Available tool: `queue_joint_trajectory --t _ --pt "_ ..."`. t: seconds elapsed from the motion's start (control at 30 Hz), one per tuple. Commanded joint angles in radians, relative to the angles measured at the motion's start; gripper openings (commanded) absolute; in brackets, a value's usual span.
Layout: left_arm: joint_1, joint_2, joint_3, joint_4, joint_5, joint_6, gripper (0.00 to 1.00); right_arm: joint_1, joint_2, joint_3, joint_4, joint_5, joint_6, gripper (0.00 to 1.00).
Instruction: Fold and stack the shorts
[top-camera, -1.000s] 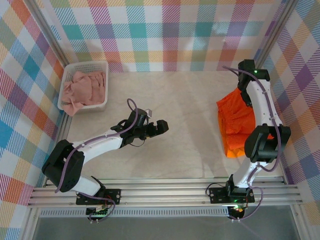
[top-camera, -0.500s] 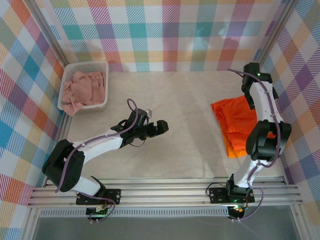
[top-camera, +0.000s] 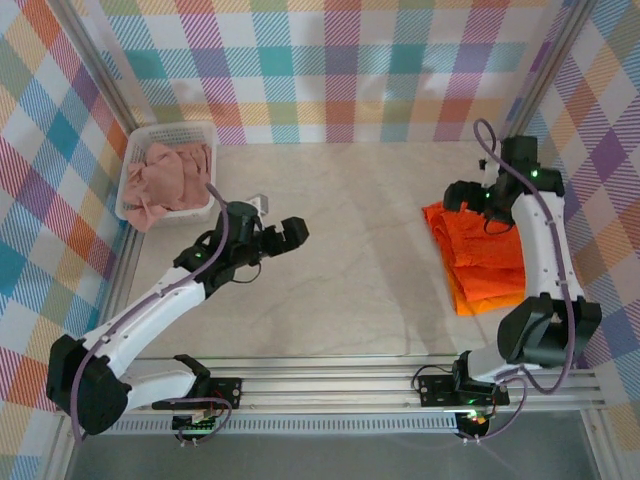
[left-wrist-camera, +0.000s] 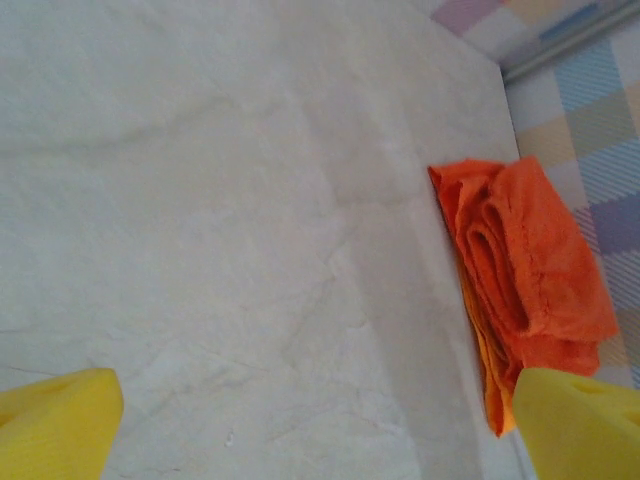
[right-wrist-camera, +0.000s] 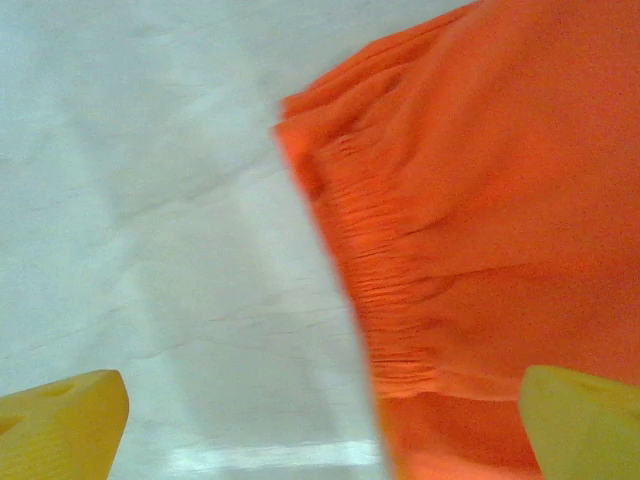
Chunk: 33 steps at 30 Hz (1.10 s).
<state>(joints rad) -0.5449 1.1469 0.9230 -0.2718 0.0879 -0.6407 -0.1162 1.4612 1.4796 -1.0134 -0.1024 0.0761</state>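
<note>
Top external view, from the near edge outward: the table (top-camera: 350, 300) is bare in the middle, and the orange shorts (top-camera: 485, 260) lie folded in a stack along its right side, beside the right arm. The left gripper (top-camera: 284, 236) hangs over the left-centre of the table, jaws spread wide and empty, well apart from any cloth. Farther back, the right gripper (top-camera: 456, 196) is at the far left corner of the orange stack, jaws likewise spread with nothing between them. Its wrist camera looks down on the gathered waistband at the stack's edge. In the far left corner the pink shorts (top-camera: 168, 175) lie crumpled in the white mesh basket (top-camera: 165, 129), hanging a little over its near rim.

The cloth looks light, limp and not slippery, so it would likely sag and bunch if lifted by one point. The pink pair seems next. The thick elastic waistband looks like the best hold, pinched near both ends so the shorts spread flat.
</note>
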Motion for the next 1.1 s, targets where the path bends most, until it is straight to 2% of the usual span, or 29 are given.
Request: queue_joint_trajectory --t 0.0,0.2,0.33,0.43,0.53,0.73,0.83,0.93,1.07 --pt "0.025 -0.032 0.019 -0.118 -0.034 0.046 1.00 -0.005 -0.018 -0.168 0.227 -0.243 0.160 1.00" --pt "0.048 -0.068 0.046 -0.184 -0.067 0.058 1.00 -0.088 0.015 -0.429 0.431 -0.317 0.322 1.00" --pt "0.097 -0.085 0.112 -0.283 -0.105 0.086 1.00 -0.125 0.036 -0.578 0.540 -0.364 0.397 0.99" --pt "0.177 -0.079 0.199 -0.381 -0.141 0.108 1.00 -0.127 0.045 -0.648 0.595 -0.416 0.427 0.99" --pt "0.293 -0.029 0.339 -0.496 -0.161 0.147 1.00 -0.126 0.001 -0.665 0.596 -0.474 0.440 1.00" --pt "0.525 0.203 0.645 -0.665 -0.213 0.188 1.00 -0.120 -0.236 -0.626 0.534 -0.487 0.363 0.99" --pt "0.631 0.359 0.771 -0.690 -0.188 0.176 1.00 -0.110 -0.344 -0.598 0.492 -0.478 0.307 0.99" --pt "0.684 0.542 0.927 -0.733 -0.201 0.171 1.00 -0.105 -0.434 -0.619 0.516 -0.472 0.321 0.99" --pt "0.712 0.796 1.173 -0.820 -0.292 0.171 0.99 -0.085 -0.473 -0.628 0.550 -0.479 0.320 0.99"
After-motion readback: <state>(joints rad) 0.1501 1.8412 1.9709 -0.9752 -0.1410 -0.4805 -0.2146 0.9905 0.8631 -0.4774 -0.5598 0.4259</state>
